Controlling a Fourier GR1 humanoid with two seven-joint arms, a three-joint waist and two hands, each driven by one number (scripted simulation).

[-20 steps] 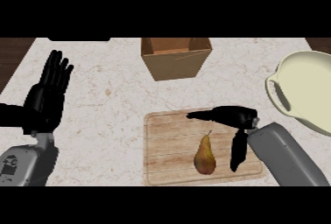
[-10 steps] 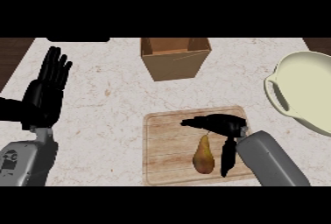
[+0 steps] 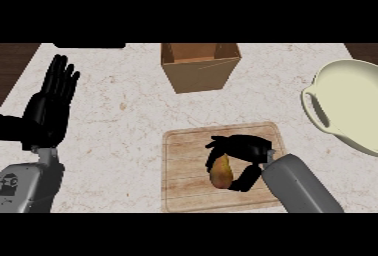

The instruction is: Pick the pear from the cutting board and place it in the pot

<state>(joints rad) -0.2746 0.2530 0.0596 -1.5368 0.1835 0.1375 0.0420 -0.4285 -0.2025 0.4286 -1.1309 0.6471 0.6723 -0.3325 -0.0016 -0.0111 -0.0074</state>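
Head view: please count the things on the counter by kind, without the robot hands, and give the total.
Yellow-brown pear: 1
Light wooden cutting board: 1
Cream round pot: 1
Brown open box: 1
Black object at the back left edge: 1
Total: 5

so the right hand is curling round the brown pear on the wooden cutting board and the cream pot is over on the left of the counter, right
Not quite. The head view shows the cream pot on the right of the counter, not the left. The rest holds: the right hand is curling round the brown pear on the wooden cutting board.
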